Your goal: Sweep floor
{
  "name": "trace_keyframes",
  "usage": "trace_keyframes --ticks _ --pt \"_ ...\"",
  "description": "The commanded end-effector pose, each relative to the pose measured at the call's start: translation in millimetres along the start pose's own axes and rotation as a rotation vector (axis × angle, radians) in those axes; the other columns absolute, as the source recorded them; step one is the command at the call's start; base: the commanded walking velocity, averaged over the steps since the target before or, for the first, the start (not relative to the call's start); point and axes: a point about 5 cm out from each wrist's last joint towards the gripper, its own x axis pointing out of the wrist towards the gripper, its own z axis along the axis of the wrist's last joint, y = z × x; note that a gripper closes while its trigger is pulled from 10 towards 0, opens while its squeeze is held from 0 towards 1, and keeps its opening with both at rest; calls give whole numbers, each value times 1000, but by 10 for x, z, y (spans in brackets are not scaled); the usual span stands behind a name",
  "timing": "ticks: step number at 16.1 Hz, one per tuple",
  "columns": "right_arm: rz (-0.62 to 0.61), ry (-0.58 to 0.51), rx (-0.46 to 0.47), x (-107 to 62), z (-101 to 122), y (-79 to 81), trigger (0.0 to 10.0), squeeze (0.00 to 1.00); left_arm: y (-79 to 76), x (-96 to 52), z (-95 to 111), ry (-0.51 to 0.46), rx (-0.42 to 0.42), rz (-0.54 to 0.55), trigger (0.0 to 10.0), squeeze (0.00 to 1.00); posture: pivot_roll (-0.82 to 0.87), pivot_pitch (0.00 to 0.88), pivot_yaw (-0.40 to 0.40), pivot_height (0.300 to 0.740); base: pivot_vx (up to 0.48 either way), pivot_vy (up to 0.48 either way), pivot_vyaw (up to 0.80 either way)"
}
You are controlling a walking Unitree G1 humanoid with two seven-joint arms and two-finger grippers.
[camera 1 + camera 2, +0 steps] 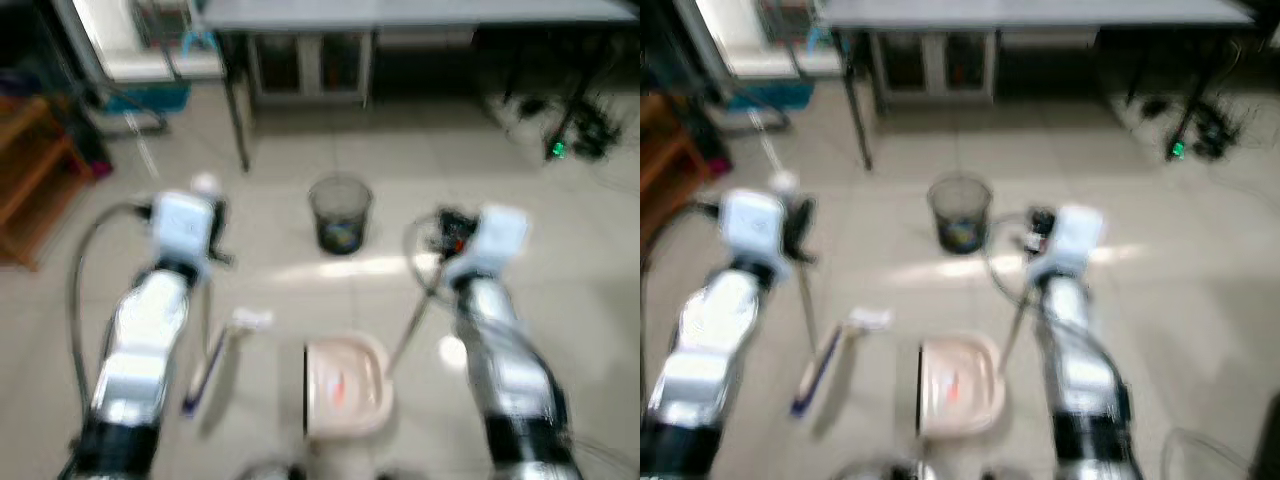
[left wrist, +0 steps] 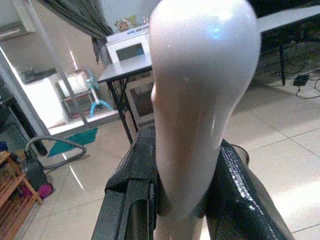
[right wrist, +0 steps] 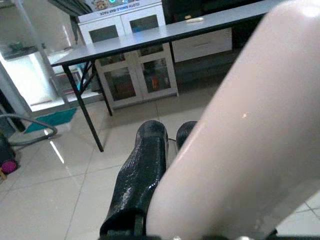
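Broom (image 1: 215,355) handle sits clamped high in the left gripper (image 2: 187,200), bristles on the tiles; the right gripper (image 3: 165,150) pinches the dustpan (image 1: 345,385) handle. Both look light, stiff and glossy-slick, so a lower hold would steady them.

Grey table (image 1: 420,12); white cabinet (image 1: 305,65) beneath; wooden shelf (image 1: 30,170).

light: bright daylight from my left | glare: white streak on floor tiles (image 1: 350,268) | blur: my head views smeared | wrist views: sharper, close handles soft
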Motion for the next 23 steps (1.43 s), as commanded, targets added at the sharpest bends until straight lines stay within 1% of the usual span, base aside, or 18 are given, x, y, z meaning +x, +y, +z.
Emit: trace_keyframes --ticks 1,3,8,12,16,18,19,20,21,23 --pt "11 -28 -6 22 62 48 10000 0 37 30 94 -38 10 16 10000 0 42 36 25 740 0 480 -419" --pt "11 -29 -6 26 63 55 10000 0 6 34 94 -40 4 12 10000 0 41 38 26 740 0 480 -475" --pt "20 -32 -11 38 67 64 10000 0 -24 35 83 -36 -6 9 10000 0 40 39 23 740 0 480 0" --pt "29 -29 -16 25 62 72 10000 0 -49 6 53 -28 -15 10 10000 0 36 43 14 740 0 480 0" --pt "41 -31 -18 39 69 83 10000 0 -39 8 59 -36 -22 17 10000 0 43 39 8 740 0 451 0" --pt "43 -36 -16 59 77 98 10000 0 -1 24 132 -81 24 44 10000 0 52 32 5 740 0 -446 0" --pt "43 -38 -14 68 80 106 10000 0 2 35 139 -83 39 47 10000 0 56 29 4 740 0 -480 0" --pt "44 -41 -11 82 85 108 10000 0 -3 39 123 -72 33 52 10000 0 56 27 2 740 0 -480 0" --pt "44 -42 -11 92 87 109 10000 0 -7 35 108 -67 24 54 10000 0 53 25 1 740 0 -480 0" --pt "42 -51 -22 104 112 105 10000 0 -26 37 57 -23 -65 71 10000 0 50 34 -3 740 0 0 0"
